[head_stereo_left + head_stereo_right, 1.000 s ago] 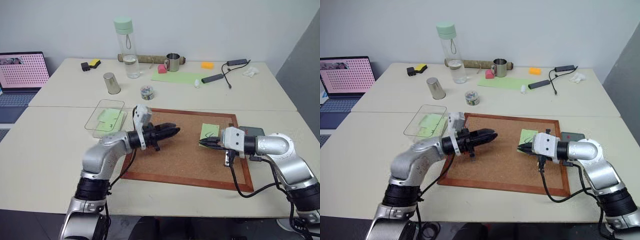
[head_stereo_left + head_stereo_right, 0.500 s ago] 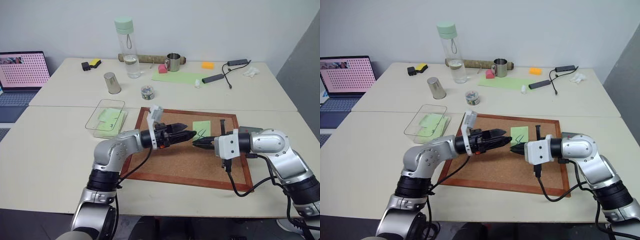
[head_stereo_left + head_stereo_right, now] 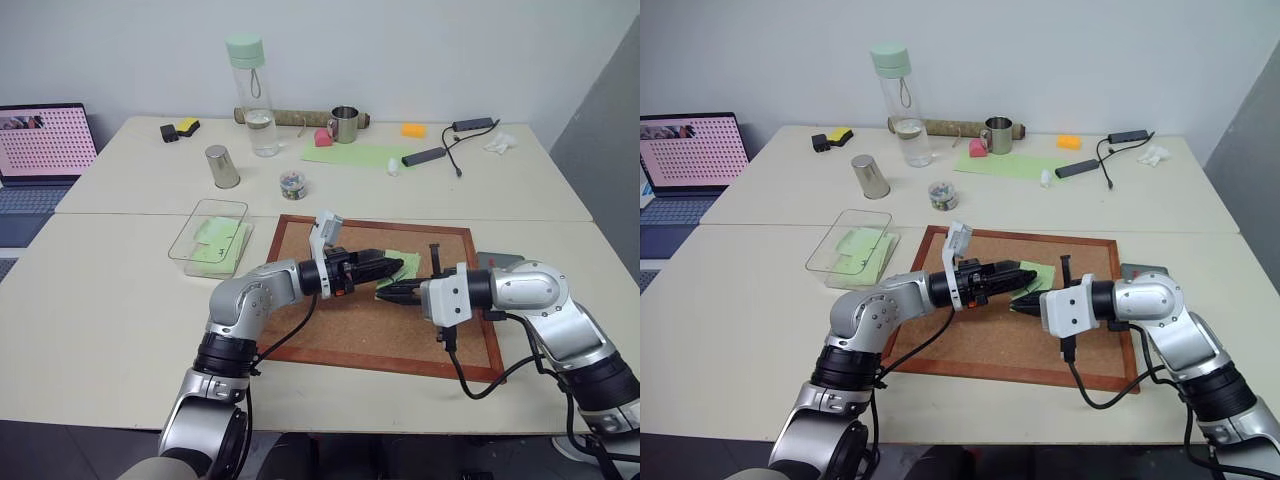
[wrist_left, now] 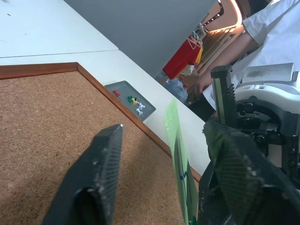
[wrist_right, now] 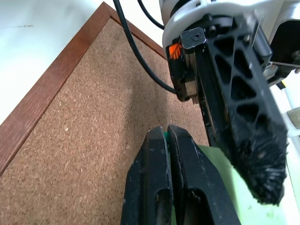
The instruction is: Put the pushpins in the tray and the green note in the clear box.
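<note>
Two pale tables stand pushed together before a plain wall, and one corkboard [image 3: 380, 290] with a wooden frame lies on the nearer table. Above the middle of the corkboard the two grippers meet tip to tip. The right gripper [image 3: 385, 291] has its two fingers pressed together on the green note [image 3: 403, 264], which it holds off the cork. The left gripper [image 3: 397, 266] reaches in from the other side with its fingers apart, one on each side of the note, as the left wrist view shows [image 4: 180, 164].

Just past the corkboard's right edge sits the tray [image 4: 130, 100], and in it lie the pushpins [image 4: 133, 101]: one red, about two green and a few white ones, too small to count surely.

Left of the corkboard stands the clear box [image 3: 210, 236], with some green papers already inside. Behind the corkboard are one small jar [image 3: 293, 184], one steel cup [image 3: 222, 166], one bottle [image 3: 253, 96], one mug [image 3: 344, 124] and one long green sheet [image 3: 355, 155]. A laptop [image 3: 40, 150] stands far to the left.
</note>
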Motion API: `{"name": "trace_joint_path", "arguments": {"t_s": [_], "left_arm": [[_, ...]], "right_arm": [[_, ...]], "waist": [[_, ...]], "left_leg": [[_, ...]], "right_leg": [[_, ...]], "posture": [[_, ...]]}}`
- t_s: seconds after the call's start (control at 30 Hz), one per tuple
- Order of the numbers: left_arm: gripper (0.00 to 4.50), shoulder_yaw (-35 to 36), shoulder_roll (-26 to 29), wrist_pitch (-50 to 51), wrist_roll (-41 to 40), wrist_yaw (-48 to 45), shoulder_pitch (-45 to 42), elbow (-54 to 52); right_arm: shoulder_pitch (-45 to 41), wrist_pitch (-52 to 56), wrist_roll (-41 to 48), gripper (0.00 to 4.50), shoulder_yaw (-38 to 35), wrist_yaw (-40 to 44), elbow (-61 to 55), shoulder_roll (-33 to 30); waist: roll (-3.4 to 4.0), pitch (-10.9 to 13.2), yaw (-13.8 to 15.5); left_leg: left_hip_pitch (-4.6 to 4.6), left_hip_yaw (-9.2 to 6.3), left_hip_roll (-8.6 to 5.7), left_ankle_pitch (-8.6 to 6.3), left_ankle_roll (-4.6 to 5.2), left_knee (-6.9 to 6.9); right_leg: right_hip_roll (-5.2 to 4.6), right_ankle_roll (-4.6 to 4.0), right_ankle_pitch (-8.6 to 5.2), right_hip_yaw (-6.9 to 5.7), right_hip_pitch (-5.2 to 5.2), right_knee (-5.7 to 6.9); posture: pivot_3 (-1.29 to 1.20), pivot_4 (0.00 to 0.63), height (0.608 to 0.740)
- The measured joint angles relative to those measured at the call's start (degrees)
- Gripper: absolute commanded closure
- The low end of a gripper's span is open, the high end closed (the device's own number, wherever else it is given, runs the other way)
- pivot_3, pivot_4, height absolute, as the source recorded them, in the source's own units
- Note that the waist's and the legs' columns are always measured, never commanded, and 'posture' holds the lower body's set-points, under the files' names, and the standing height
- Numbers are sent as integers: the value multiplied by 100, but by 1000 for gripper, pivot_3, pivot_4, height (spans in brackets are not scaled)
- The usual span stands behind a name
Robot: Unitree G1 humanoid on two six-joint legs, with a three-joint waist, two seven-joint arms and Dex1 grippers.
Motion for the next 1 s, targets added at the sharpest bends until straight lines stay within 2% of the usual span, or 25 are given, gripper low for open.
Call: {"name": "trace_joint_path", "arguments": {"t_s": [0.37, 0.6, 0.8, 0.87, 0.9, 1.0], "left_arm": [[4463, -202, 70, -229, 88, -177, 10, -2], [4463, 538, 67, -602, -44, 37, -177, 139], [3451, 588, 758, -781, 147, -15, 8, -420], [3049, 544, 1061, -890, 237, -163, 249, -706], [2988, 519, 1228, -934, 252, -252, 410, -831], [2338, 502, 1569, -972, 272, -451, 838, -1124]], "right_arm": [[-91, -83, -30, 4500, 0, -4, 6, 28], [-87, -78, -28, 4500, 0, -20, 6, 27], [-62, -22, -32, 4500, -2, -47, 8, 3], [-60, 1, -33, 4500, -2, -49, 15, -7], [-60, 7, -32, 4500, -4, -50, 20, -13], [-59, 57, -13, 4500, -15, -55, 33, -20]], "waist": [[0, 0, 0], [0, 0, -1], [0, 0, -12], [1, 0, -12], [1, 0, -12], [1, 1, -10]], "left_leg": [[0, 0, 0, 1, -1, 0], [0, 1, 0, 1, -1, 0], [1, 0, 1, 1, -3, -1], [1, 0, 0, 1, -3, -2], [2, 0, 1, 1, -3, -2], [1, -1, 1, 1, -2, -2]], "right_leg": [[0, 0, 0, 0, 0, 0], [0, 0, 0, 0, -1, 0], [0, -1, 0, 1, -2, 0], [0, -1, 0, 2, -2, 0], [0, -1, 0, 2, -2, 0], [0, -2, 0, 2, -2, 0]], "posture": [[0, 150, 740], [0, 150, 740], [0, 150, 740], [0, 150, 740], [0, 150, 740], [0, 150, 740]]}}
